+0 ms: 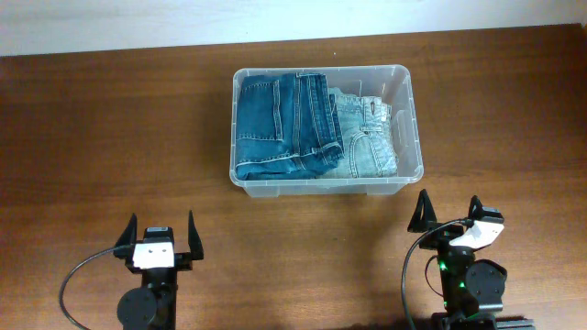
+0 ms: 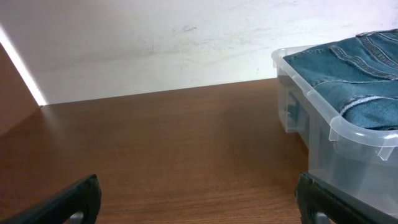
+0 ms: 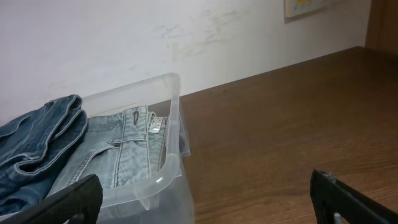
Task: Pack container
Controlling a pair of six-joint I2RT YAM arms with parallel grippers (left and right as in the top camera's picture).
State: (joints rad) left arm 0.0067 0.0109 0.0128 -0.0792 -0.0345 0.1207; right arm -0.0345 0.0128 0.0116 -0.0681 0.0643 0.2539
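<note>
The clear plastic container [image 1: 410, 110] stands at the middle back of the table. Inside lie folded dark blue jeans [image 1: 280, 124] on the left and lighter blue jeans [image 1: 370, 142] on the right. My left gripper [image 1: 160, 234] is open and empty near the front left. My right gripper [image 1: 448, 214] is open and empty at the front right, just in front of the container's right corner. The container shows at the right of the left wrist view [image 2: 348, 127] and at the left of the right wrist view [image 3: 171, 124].
The brown wooden table [image 1: 110, 137] runs back to a white wall [image 2: 155, 43]. A wall plate [image 3: 308, 6] shows high in the right wrist view.
</note>
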